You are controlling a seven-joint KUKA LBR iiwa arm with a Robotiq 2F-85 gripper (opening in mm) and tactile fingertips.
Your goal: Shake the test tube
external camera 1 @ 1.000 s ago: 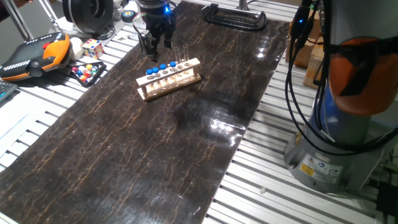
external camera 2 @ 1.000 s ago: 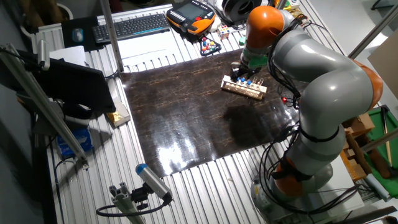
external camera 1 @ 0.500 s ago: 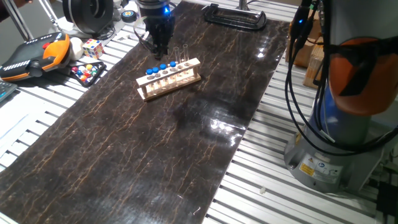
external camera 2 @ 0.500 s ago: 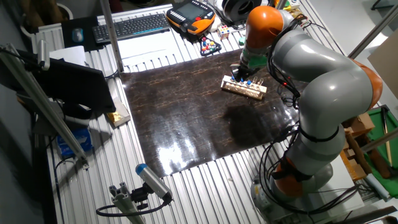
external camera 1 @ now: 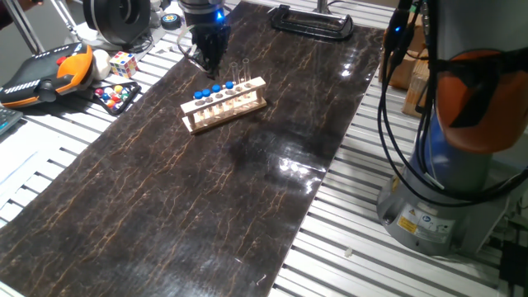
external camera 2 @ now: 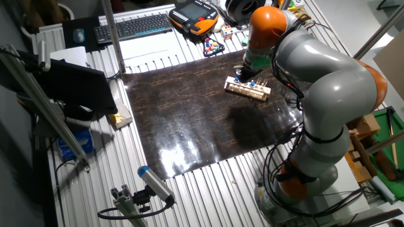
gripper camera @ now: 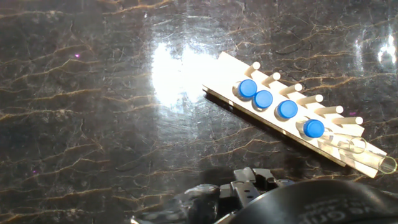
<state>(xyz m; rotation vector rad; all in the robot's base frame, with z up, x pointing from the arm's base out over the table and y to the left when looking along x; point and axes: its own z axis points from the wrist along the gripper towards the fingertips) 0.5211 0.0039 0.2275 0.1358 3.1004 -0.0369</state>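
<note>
Four test tubes with blue caps [external camera 1: 214, 88] stand in a row in a small wooden rack [external camera 1: 224, 107] on the dark marbled mat. Two taller clear uncapped tubes [external camera 1: 239, 73] stand at the rack's right end. My gripper [external camera 1: 209, 59] hangs just behind the rack, above the mat, fingers together and holding nothing. The hand view looks down on the blue caps [gripper camera: 263, 98] and the rack [gripper camera: 217, 93], with the clear tubes [gripper camera: 357, 146] at its lower right. In the other fixed view, the gripper [external camera 2: 242, 71] sits beside the rack [external camera 2: 248, 89].
A black clamp [external camera 1: 312, 21] lies at the mat's far end. An orange teach pendant [external camera 1: 41, 74], a puzzle cube [external camera 1: 123, 63] and a tray of coloured balls [external camera 1: 115, 96] lie left of the mat. The arm's base [external camera 1: 445, 190] and cables stand on the right.
The fingers were spread a second ago and are now together. The gripper moved slightly down. All the tubes stay in place.
</note>
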